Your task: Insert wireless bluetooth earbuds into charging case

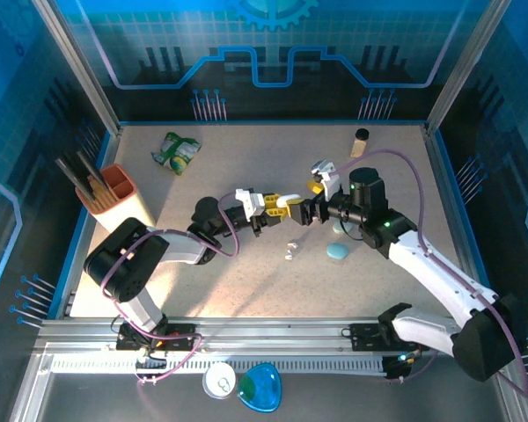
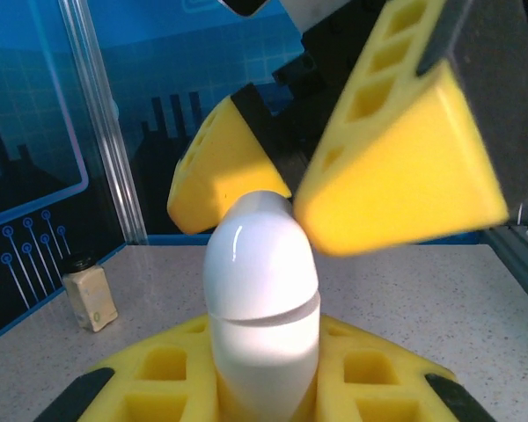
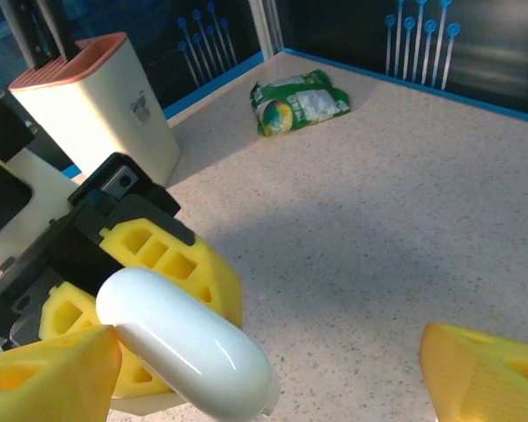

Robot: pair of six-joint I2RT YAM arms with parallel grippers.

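White and glossy, the charging case (image 2: 262, 290) stands upright at the centre of the left wrist view, with a thin seam running across its body. My left gripper (image 2: 264, 387) is clenched on its lower end, a yellow pad on each side. My right gripper (image 2: 264, 198) hangs above it, jaws released, with one yellow finger on either side of the case's rounded top. I cannot tell from here whether they touch it. A small jar (image 2: 90, 297) stands on the speckled table (image 2: 475, 308) at the left, near the wall.

Right wrist view: the case juts out from my left pads at the lower left, well above the tabletop. My own two fingertips (image 3: 482, 374) are far apart at the bottom corners. The left-hand one sits right against the case's upper end, and the other is well clear of it. A knife block (image 3: 97, 105) stands at the far left, and a green packet (image 3: 299, 104) lies near the far edge.

Top view: both grippers meet nose to nose at mid-table, and the case between them shows as a small white shape. The earbuds (image 1: 289, 251), tiny white bits, lie loose on the table just nearer the bases than that meeting point, held by neither gripper. A pale teal case (image 1: 338, 251) lies to their right.
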